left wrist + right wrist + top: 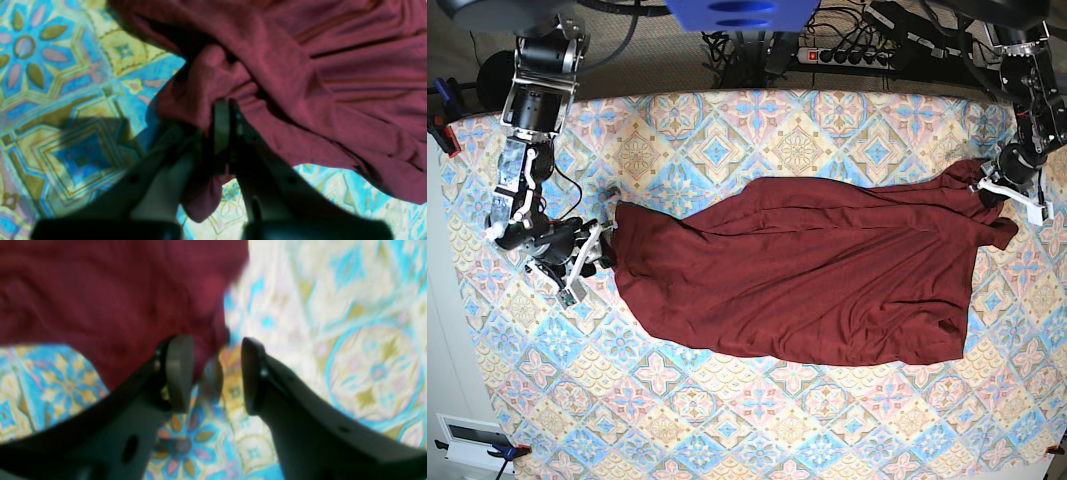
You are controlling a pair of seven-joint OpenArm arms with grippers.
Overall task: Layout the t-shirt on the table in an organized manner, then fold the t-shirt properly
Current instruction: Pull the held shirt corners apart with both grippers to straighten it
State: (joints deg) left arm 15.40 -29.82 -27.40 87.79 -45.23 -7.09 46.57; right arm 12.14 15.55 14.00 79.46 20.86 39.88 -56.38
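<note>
T-shirt lies stretched lengthwise across mid table, wrinkled. Left gripper is clamped on a bunched fold at one end. Right gripper is parted at the other edge, pinching nothing.

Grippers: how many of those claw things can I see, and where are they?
2. The left gripper is at the table's right edge in the base view, clamped on the t-shirt. The right gripper is open at the shirt's left end.
</note>
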